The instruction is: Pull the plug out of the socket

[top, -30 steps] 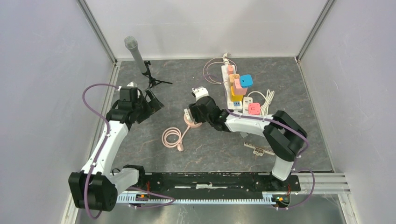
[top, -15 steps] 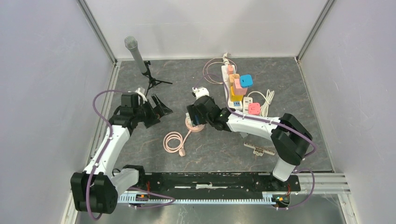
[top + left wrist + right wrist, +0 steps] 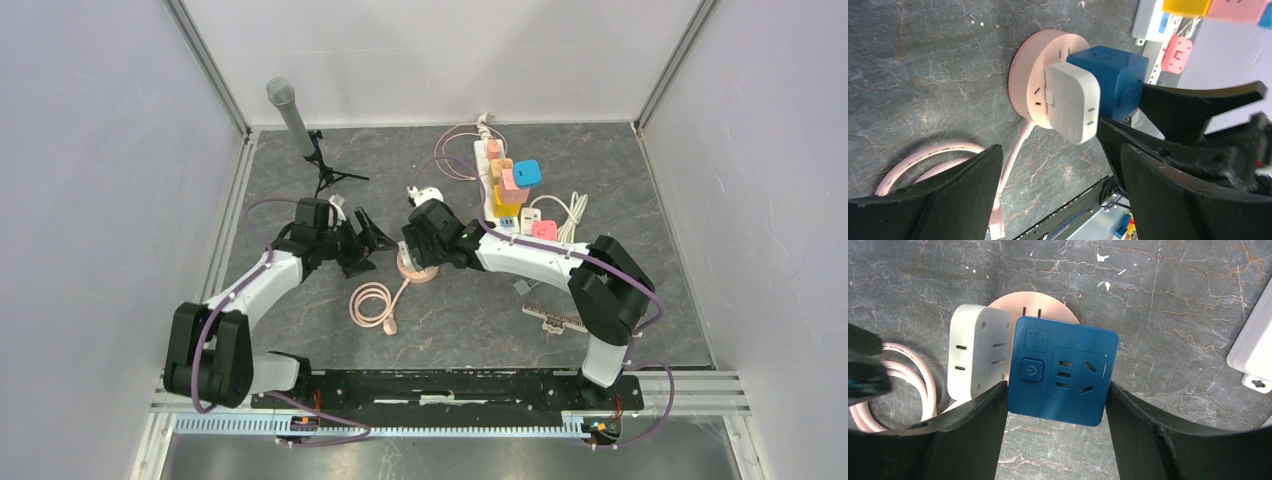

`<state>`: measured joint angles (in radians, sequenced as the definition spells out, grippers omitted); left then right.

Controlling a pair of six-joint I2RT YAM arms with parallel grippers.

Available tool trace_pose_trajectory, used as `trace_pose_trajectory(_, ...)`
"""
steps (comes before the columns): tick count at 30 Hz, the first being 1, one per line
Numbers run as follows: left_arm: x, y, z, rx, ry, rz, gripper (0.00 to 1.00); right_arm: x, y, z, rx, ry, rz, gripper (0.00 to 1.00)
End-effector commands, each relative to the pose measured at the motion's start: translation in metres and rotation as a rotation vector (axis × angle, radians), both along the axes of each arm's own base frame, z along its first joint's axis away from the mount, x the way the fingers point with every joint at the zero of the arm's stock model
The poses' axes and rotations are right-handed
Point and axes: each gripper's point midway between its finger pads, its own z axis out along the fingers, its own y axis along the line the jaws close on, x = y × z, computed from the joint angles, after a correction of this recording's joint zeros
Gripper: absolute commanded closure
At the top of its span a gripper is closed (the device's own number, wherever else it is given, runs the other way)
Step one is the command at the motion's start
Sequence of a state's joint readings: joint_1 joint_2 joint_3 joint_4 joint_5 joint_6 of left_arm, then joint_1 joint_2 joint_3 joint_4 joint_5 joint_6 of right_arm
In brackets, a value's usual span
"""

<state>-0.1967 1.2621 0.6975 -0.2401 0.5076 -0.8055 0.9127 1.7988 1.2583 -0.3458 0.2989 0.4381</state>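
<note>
A round pink socket [image 3: 425, 272] lies mid-table with a coiled pink cable [image 3: 370, 300]. Two plugs stand in the socket [image 3: 1033, 302]: a white plug [image 3: 979, 350] and a blue cube plug [image 3: 1063, 372]. My right gripper [image 3: 1056, 390] comes down from above, and its fingers press the blue plug's left and right sides. The left gripper [image 3: 1060, 165] hovers open just left of the socket [image 3: 1030, 85], level with the white plug [image 3: 1072, 102] and the blue plug [image 3: 1113, 75]. Nothing lies between its fingers.
A white power strip [image 3: 487, 165] carrying several coloured plugs lies at the back right, with a white cable [image 3: 572, 215] beside it. A microphone on a small tripod [image 3: 297, 122] stands back left. A comb-like strip [image 3: 555, 320] lies front right. Enclosure walls surround the table.
The left arm has swung right, up to the socket. The right gripper has shifted a little over the socket and opened its jaws slightly, which now sit around the blue plug.
</note>
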Motion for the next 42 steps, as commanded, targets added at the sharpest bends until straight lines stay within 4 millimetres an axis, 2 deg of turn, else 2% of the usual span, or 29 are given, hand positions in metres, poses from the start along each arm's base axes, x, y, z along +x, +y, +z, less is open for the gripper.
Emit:
trace_pose_trajectory(1,0.023,-0.018,0.005,-0.037,-0.016,-0.003,0.08,0.004,0.001,0.006,0.018,-0.007,0.021,0.27)
trace_pose_trajectory(6,0.029,-0.029,0.001,-0.051,0.012,-0.050,0.13,0.003,-0.001,-0.001,0.065,0.003,0.010,0.37)
trace_pose_trajectory(11,0.023,-0.030,-0.013,-0.032,0.050,-0.082,0.24,0.004,0.005,0.001,0.100,0.007,-0.003,0.45)
trace_pose_trajectory(14,0.018,-0.023,-0.029,0.040,0.080,-0.081,0.26,0.008,0.002,0.003,0.096,-0.009,-0.031,0.45)
trace_pose_trajectory(19,0.009,-0.017,-0.048,0.131,0.143,-0.118,0.27,0.009,-0.001,0.005,0.088,-0.013,-0.045,0.35)
trace_pose_trajectory(22,0.007,-0.014,-0.062,0.161,0.176,-0.114,0.28,0.010,-0.003,0.005,0.071,-0.027,-0.027,0.34)
trace_pose_trajectory(25,0.000,-0.010,-0.075,0.188,0.234,-0.106,0.35,0.012,-0.005,0.006,0.050,-0.031,-0.027,0.35)
trace_pose_trajectory(28,-0.007,-0.007,-0.079,0.204,0.244,-0.111,0.38,0.013,-0.005,0.007,0.057,-0.036,-0.029,0.45)
trace_pose_trajectory(31,-0.013,0.000,-0.084,0.241,0.256,-0.108,0.40,0.012,-0.004,0.004,0.060,-0.036,-0.034,0.80)
trace_pose_trajectory(33,-0.017,0.001,-0.084,0.247,0.266,-0.111,0.43,0.010,-0.003,0.004,0.071,-0.025,-0.027,1.00)
trace_pose_trajectory(36,-0.023,0.006,-0.086,0.263,0.264,-0.105,0.44,0.007,0.000,0.010,0.105,-0.027,-0.012,1.00)
trace_pose_trajectory(42,-0.030,0.011,-0.092,0.283,0.272,-0.102,0.46,0.002,0.023,0.032,0.260,-0.016,0.068,1.00)
